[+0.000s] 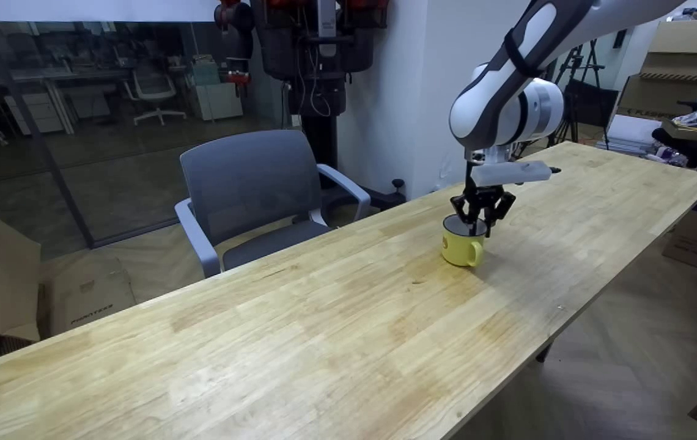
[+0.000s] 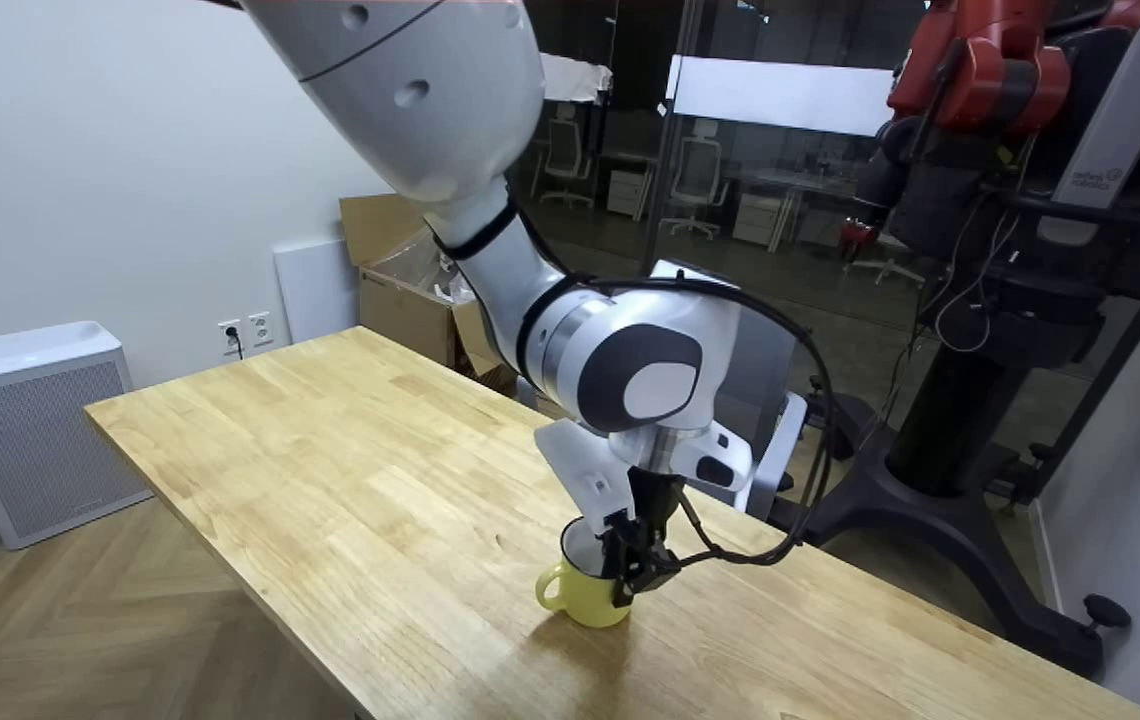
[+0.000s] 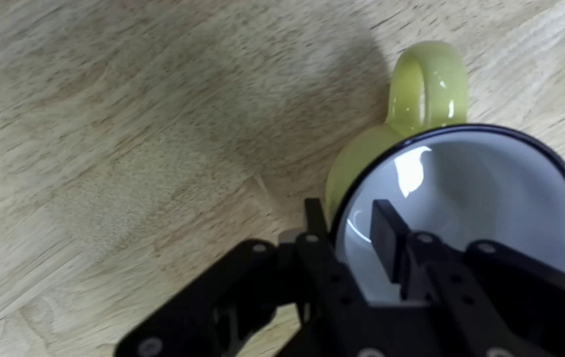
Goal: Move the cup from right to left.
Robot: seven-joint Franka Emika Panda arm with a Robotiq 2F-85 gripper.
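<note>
The yellow cup (image 1: 455,249) stands upright on the long wooden table (image 1: 275,342). It also shows in an exterior view (image 2: 585,600) and in the wrist view (image 3: 500,198), with a white interior, dark rim and side handle. My gripper (image 1: 481,232) points down at the cup's rim, and it also shows in an exterior view (image 2: 620,585). In the wrist view the gripper (image 3: 348,210) straddles the cup's wall, one finger inside the cup and one outside. A gap shows between the inner finger and the wall. The outer finger is close to the wall; whether it touches is unclear.
A grey office chair (image 1: 250,183) stands at the table's long edge. A dark and red robot (image 2: 990,290) stands behind the table. Open cardboard boxes (image 2: 410,300) lie beyond the table's end, and a white air purifier (image 2: 40,430) stands on the floor.
</note>
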